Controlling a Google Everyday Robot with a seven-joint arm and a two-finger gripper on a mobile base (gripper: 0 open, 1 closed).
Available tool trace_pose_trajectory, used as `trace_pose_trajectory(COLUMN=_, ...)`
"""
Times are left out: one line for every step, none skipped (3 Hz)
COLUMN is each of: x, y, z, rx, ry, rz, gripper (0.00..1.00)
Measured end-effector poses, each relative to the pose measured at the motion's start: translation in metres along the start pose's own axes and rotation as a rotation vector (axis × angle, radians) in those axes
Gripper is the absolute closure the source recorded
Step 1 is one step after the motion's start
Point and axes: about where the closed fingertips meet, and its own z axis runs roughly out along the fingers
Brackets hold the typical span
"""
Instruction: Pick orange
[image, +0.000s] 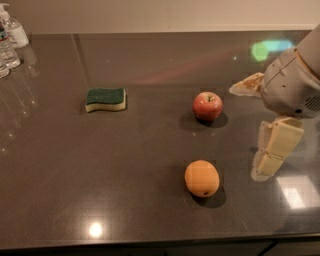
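Gripper (246, 131) hovers at the right edge, fingers spread wide and empty; orange (201, 178) sits near, apple (208, 106) farther back

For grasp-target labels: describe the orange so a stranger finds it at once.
On the dark countertop, look toward the near edge, right of centre, just left of the robot's open hand. The orange sits there, nearer than the red apple: plain orange skin, small dark dimple, no stem.

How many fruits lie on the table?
2: the apple near the middle, and the orange in front of it, nearer the camera. None seems hidden. The gripper is open, right of both.
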Motion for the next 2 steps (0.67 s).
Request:
trace_pose_trajectory(x=-0.011, y=0.016, z=0.031, rx=-0.067, ry=-0.028, rz=-0.065, gripper=0.00)
trace_pose_trajectory(x=-0.015, y=0.034, z=0.059, rx=-0.121, ry=-0.025, rz=-0.132, gripper=0.00)
